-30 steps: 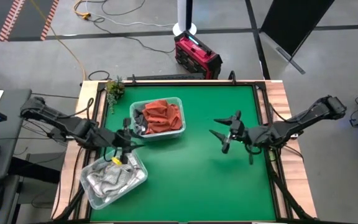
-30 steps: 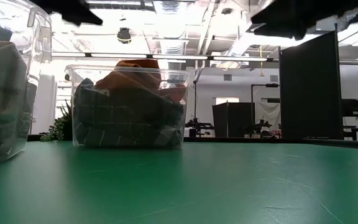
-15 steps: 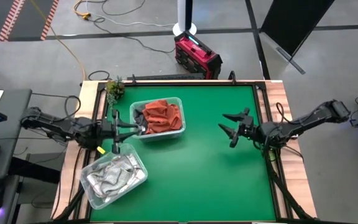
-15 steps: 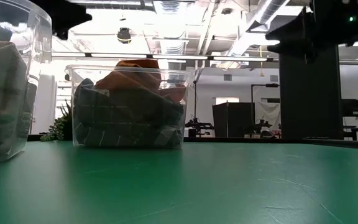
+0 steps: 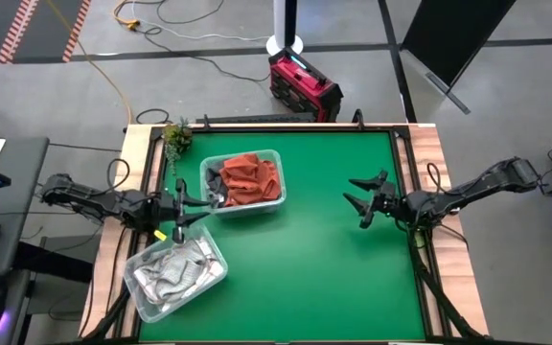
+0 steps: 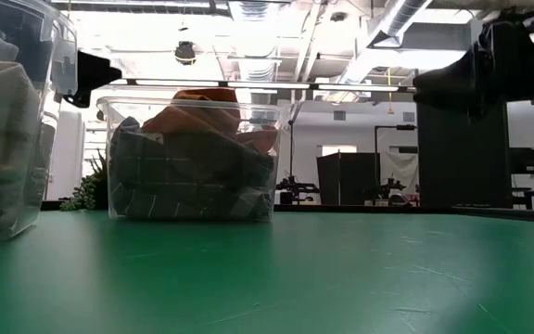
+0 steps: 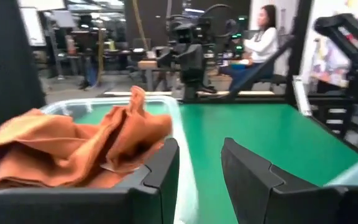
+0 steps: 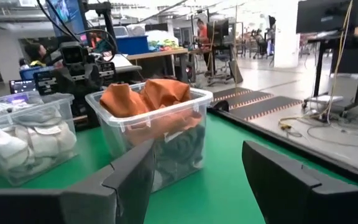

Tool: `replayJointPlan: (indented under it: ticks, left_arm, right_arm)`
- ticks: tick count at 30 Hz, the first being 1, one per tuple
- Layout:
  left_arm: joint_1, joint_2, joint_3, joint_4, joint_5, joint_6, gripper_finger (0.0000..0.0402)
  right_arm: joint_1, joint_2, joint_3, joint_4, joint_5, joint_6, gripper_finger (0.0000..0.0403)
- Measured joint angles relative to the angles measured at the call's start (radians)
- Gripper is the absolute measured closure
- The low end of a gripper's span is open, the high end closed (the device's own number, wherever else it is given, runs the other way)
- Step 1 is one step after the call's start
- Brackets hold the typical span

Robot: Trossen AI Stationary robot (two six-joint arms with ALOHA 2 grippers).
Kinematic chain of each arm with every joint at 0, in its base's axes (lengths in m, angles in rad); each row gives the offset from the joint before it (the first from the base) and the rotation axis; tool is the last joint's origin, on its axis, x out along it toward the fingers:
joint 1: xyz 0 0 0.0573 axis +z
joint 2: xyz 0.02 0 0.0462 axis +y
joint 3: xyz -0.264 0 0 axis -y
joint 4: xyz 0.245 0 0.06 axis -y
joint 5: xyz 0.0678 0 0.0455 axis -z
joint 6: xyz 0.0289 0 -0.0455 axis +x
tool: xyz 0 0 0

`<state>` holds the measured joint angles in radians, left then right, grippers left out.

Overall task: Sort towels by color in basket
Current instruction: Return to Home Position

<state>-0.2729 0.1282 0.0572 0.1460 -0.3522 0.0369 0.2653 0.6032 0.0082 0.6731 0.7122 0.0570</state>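
Two clear plastic bins stand on the green table. The far bin point(image 5: 242, 182) holds rust orange-red towels point(image 5: 254, 174) piled over dark grey and plaid ones point(image 6: 188, 172). The near bin point(image 5: 174, 271) holds light grey and white towels point(image 8: 27, 134). My left gripper point(image 5: 180, 204) hangs open and empty at the table's left side, between the two bins; its wrist view looks past the rust towels point(image 7: 73, 149). My right gripper point(image 5: 358, 199) is open and empty above the table's right half, pointing at the far bin point(image 8: 157, 134).
A small green plant point(image 5: 176, 137) sits at the table's far left corner. Bare green mat point(image 5: 305, 259) stretches between the bins and the right arm. A red case point(image 5: 303, 84) and cables lie on the floor beyond the far edge. A person sits in the room behind point(image 7: 260, 37).
My left gripper has come down from above the near bin, tipped from a slight downward slant to level, and drawn back toward the left edge. My right gripper has drawn back a little toward the right edge. Both stay open; the towels have not moved.
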Motion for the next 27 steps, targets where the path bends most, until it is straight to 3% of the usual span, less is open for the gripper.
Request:
replayJointPlan:
  ticks: [11,27]
  left_arm:
    - [-0.001,-0.031,-0.031,-0.037,0.114,-0.014,0.0290]
    - [-0.001,-0.031,-0.035,-0.036,0.104,0.038,0.0290]
  right_arm:
    - [0.000,0.007,0.000,-0.025,-0.004,0.049,0.0133]
    - [0.000,0.007,-0.001,-0.117,-0.003,0.058,0.0133]
